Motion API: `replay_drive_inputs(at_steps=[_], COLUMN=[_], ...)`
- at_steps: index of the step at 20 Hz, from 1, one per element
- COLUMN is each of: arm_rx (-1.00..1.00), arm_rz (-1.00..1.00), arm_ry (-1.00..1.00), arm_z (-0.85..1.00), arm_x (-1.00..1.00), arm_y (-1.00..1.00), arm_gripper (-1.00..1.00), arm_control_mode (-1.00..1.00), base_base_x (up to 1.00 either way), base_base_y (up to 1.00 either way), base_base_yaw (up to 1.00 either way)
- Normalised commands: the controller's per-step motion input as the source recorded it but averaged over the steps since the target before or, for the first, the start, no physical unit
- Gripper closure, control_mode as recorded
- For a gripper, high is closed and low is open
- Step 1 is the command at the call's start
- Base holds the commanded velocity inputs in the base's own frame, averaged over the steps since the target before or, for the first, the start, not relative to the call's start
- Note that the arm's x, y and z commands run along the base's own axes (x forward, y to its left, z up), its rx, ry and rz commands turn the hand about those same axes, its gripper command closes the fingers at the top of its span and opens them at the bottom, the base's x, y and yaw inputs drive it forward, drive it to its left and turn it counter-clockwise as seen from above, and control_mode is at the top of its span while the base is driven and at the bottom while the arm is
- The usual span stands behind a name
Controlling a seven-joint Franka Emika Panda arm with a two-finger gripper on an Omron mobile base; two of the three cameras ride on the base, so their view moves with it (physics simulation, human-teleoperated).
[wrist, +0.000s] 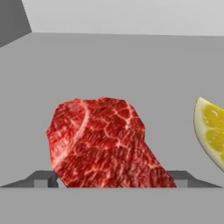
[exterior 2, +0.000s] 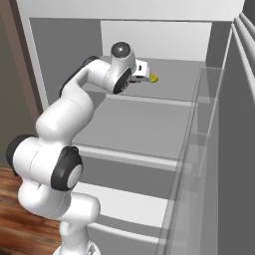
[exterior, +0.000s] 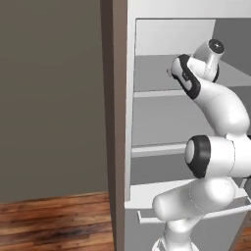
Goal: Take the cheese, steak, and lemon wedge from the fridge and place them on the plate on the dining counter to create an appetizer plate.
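**Pincer closing in on the steak on the upper fridge shelf**

The steak is lying flat on the upper shelf of the fridge, and you are looking at it square down the line of the pincer. Its near end is sitting between the two dark fingertips, one showing on each side of the meat. That puts the tips apart and straddling the slab, though whether they are pressing on it yet I cannot tell.

The lemon wedge is resting just beside the steak, toward the shelf's right side, apart from it; from the right base camera it is showing as a small yellow spot just past the hand. You are reaching in level with the shelf, probably so the tips can slide along either side of the flat slab.
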Motion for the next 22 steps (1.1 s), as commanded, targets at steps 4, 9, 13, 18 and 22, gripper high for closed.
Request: replay_drive_inputs(at_steps=[4,9,13,18,22], arm_rx=[0.0,0.0,0.0,0.0,0.0], arm_rz=[0.0,0.0,0.0,-0.01,0.0], arm_ry=[0.0,0.0,0.0,0.0,0.0], arm_z=[0.0,0.0,0.0,0.0,0.0], arm_x=[0.01,-0.18,-0.68,-0.7,-0.77], arm_y=[0.0,0.0,0.0,0.0,0.02], arm_gripper=[1.0,1.0,1.0,1.0,1.0], arm_control_mode=[-1.0,-1.0,-1.0,-1.0,-1.0], base_base_x=[0.0,0.0,0.0,0.0,0.0], base_base_y=[0.0,0.0,0.0,0.0,0.0], base_base_yaw=[0.0,0.0,0.0,0.0,0.0])
